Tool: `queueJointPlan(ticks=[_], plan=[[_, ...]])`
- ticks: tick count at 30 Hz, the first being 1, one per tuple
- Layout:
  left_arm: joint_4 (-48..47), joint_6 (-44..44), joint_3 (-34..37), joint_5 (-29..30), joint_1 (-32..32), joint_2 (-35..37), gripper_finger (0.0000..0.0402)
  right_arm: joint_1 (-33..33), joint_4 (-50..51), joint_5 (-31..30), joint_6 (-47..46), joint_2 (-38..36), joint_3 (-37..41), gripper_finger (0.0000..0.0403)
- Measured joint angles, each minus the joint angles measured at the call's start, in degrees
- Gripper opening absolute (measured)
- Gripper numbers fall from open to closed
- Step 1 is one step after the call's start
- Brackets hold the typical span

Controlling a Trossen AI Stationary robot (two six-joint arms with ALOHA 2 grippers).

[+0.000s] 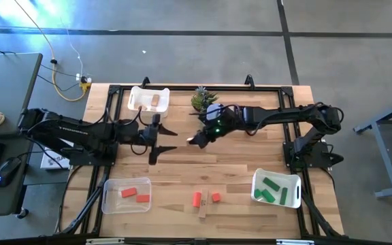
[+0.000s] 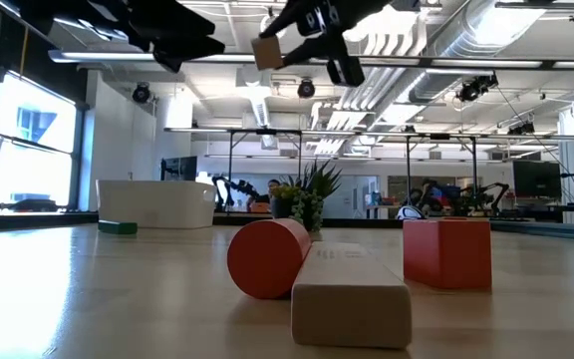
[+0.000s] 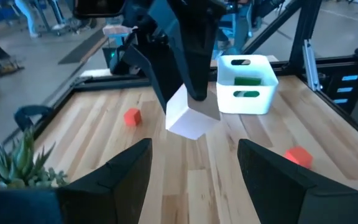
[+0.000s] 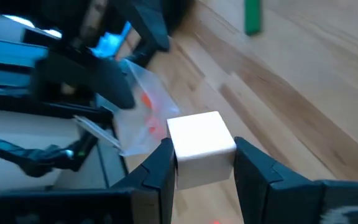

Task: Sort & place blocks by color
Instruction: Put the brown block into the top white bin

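Observation:
My right gripper is shut on a plain tan cube and holds it above the middle of the table. My left gripper faces it from the table's left, open and empty, a short way off; its fingers frame the cube in the left wrist view. Near the table's near edge lie a red-orange round block, a red cube and a tan bar. A green block lies flat on the wood. My right gripper pinches the tan cube between its two fingers, one on each of two opposite faces. The fingers slant down from the table's right side. The cube is lifted well clear of the table.
A white bin with tan blocks sits at the far edge, beside a small potted plant. A clear bin with red blocks is near left. A white bin with green blocks is near right. Two red blocks and a tan bar lie between the two near bins.

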State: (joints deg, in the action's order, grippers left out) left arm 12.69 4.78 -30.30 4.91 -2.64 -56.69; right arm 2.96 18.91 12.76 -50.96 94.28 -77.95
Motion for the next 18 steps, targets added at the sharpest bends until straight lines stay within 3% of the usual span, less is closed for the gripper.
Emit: queueJointPlan(ticks=[7, 18], plan=[[2.7, 3.1, 0.0, 2.4, 2.2, 0.0, 0.0225, 0.0, -8.4, 1.4, -2.2, 0.0, 0.0, 0.0100], [7.2, 5.5, 0.0, 5.4, 3.5, 0.0, 0.0225, -0.1, -12.8, 1.2, -7.1, 0.0, 0.0, 0.0100]])
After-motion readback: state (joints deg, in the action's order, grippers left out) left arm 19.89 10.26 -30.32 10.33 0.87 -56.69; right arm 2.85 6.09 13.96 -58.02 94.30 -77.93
